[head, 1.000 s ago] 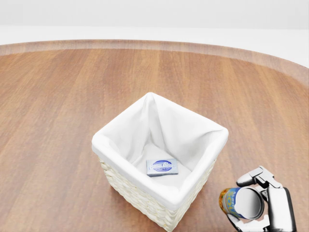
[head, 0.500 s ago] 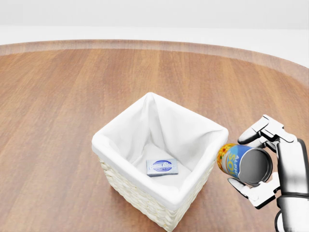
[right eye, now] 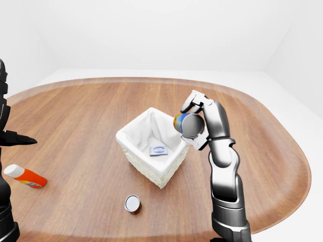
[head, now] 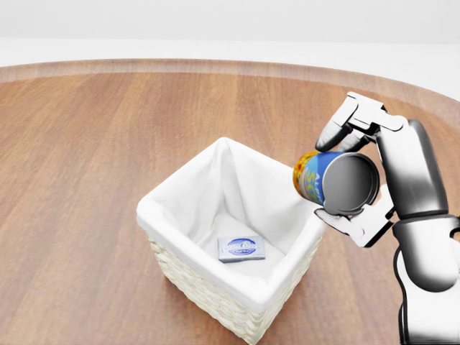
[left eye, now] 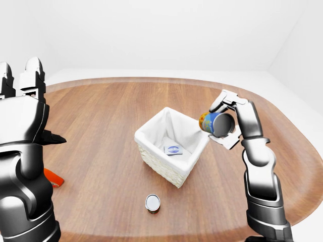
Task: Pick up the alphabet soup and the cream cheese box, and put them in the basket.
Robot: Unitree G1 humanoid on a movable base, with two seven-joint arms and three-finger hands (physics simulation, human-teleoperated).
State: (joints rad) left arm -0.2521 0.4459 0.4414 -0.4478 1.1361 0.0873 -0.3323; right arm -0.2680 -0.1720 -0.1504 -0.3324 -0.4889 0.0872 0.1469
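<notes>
Silver fingers (head: 343, 122) of right hand (head: 359, 180) clamped round soup can (head: 334, 183), tipped sideways over right rim of basket (head: 237, 284). Could strike that rim or roll off onto table (head: 86, 158) if let go too soon. Cheese box (head: 241, 249) already on basket floor. Left hand (left eye: 20, 108) raised, fingers spread, empty. Label lettering too blurred to read.

2 cans (head: 334, 185) (right eye: 132, 204), 1 basket (head: 215, 287), 1 bottle (right eye: 25, 177)
</notes>
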